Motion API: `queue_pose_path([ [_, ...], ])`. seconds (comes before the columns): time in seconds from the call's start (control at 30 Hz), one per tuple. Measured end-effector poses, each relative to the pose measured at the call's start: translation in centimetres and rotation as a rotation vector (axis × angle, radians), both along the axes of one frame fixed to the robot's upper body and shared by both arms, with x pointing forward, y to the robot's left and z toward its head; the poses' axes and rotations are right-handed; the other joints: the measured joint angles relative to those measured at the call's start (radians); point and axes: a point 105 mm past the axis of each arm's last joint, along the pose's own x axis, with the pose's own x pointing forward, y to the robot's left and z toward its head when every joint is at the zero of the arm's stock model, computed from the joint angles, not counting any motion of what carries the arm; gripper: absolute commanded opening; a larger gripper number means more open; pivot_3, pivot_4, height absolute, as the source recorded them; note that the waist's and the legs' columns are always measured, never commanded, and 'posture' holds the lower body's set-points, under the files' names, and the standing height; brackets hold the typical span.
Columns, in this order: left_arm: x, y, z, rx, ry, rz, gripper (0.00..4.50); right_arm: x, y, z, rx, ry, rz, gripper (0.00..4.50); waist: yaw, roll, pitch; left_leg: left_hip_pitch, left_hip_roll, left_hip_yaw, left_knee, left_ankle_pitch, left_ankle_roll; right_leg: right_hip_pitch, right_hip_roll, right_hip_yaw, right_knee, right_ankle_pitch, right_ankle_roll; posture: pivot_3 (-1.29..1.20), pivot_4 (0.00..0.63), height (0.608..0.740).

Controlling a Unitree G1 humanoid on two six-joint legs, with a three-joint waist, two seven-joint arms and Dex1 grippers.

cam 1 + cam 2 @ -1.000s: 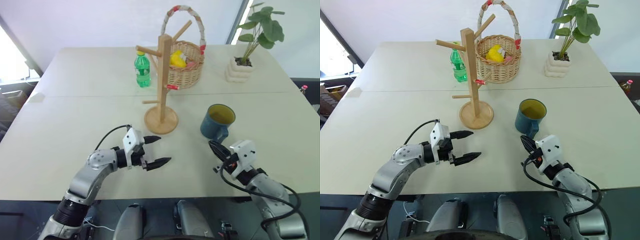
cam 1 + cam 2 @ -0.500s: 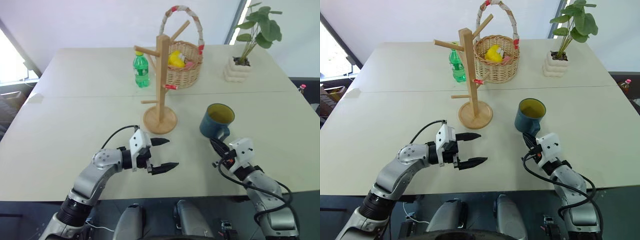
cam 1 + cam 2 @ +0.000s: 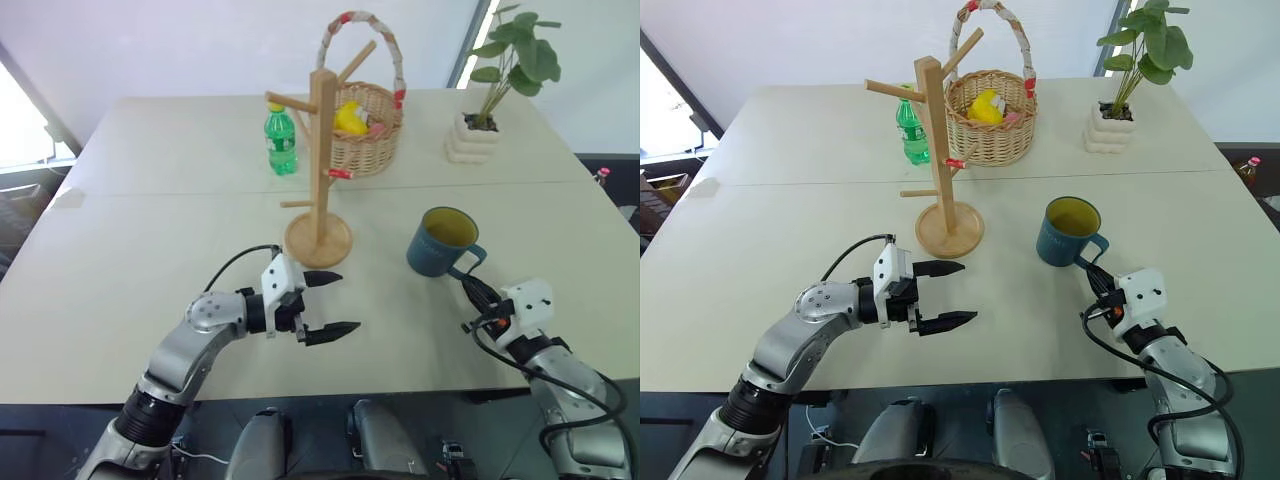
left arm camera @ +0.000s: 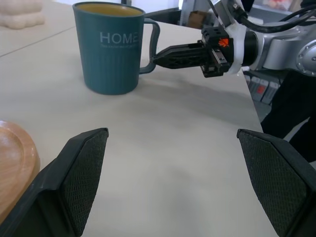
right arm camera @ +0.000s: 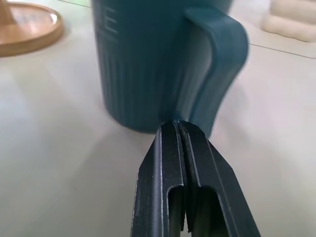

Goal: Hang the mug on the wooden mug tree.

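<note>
The dark teal mug [image 3: 443, 242] stands upright on the table, right of the wooden mug tree [image 3: 318, 170], with its handle [image 5: 217, 64] turned toward my right gripper [image 3: 468, 286]. That gripper is shut with nothing between its fingers, and its tips rest at the lower part of the handle [image 4: 150, 49]. My left gripper [image 3: 330, 303] hovers open and empty just in front of the tree's round base [image 3: 318, 240], pointing toward the mug. In the left wrist view my right gripper [image 4: 163, 55] touches the handle from the side.
Behind the tree stand a green plastic bottle [image 3: 281, 141] and a wicker basket [image 3: 365, 128] with a yellow item inside. A potted plant [image 3: 480, 135] sits at the back right. The pale table [image 3: 150, 250] has its front edge just below both grippers.
My right gripper has swung to the right, still shut, and the mug's handle has turned to the right with it. The left gripper has barely shifted and stays open.
</note>
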Motion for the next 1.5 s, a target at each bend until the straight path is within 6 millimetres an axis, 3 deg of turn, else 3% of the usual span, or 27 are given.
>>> queue_pose_path([
  [0.23, 0.0, 0.0, 0.0, 0.004, -0.005, 0.002, 4.5, -0.5, -0.2, -0.4, 0.027, 0.02, 0.0, 0.07, 0.002, 0.0, 0.0, 0.0, 0.0, 0.0, 0.0, 0.0, 0.0, 0.0, 0.0, 0.0, 0.0, 0.0, 0.0, 0.0, 0.15, 0.74],
  [0.4, 0.1, 0.1, -0.1, 0.008, -0.009, 0.004, 4.5, -1.1, 0.4, -1.0, 0.069, 0.029, -0.017, 2.38, 0.002, 0.0, 0.0, 0.0, 0.0, 0.0, 0.0, 0.0, 0.0, 0.0, 0.0, 0.0, 0.0, 0.0, 0.0, 0.0, 0.15, 0.74],
  [0.73, 0.1, -0.1, 0.3, -0.003, -0.021, -0.003, 4.5, 0.3, -0.2, 0.5, 0.077, -0.057, -0.114, 2.38, 0.002, 0.0, 0.0, 0.0, 0.0, 0.0, 0.0, 0.0, 0.0, 0.0, 0.0, 0.0, 0.0, 0.0, 0.0, 0.0, 0.15, 0.74],
  [1.37, 0.2, -0.1, 0.3, -0.007, -0.025, 0.01, 4.5, 2.8, 0.1, 0.9, 0.091, -0.083, -0.195, 2.38, 0.0, 0.0, 0.0, 0.0, 0.0, 0.0, 0.0, 0.0, 0.0, 0.0, 0.0, 0.0, 0.0, 0.0, 0.0, 0.0, 0.15, 0.74],
  [1.43, 0.2, 0.0, 0.3, -0.006, -0.025, 0.011, 4.5, 2.9, 0.2, 0.9, 0.103, -0.079, -0.2, 1.89, 0.0, 0.0, 0.0, 0.0, 0.0, 0.0, 0.0, 0.0, 0.0, 0.0, 0.0, 0.0, 0.0, 0.0, 0.0, 0.0, 0.15, 0.74],
  [1.5, 0.2, 0.0, 0.3, -0.006, -0.026, 0.011, 4.5, 3.1, 0.4, 0.8, 0.111, -0.068, -0.198, 1.1, 0.0, 0.0, 0.0, 0.0, 0.0, 0.0, 0.0, 0.0, 0.0, 0.0, 0.0, 0.0, 0.0, 0.0, 0.0, 0.0, 0.15, 0.74],
])
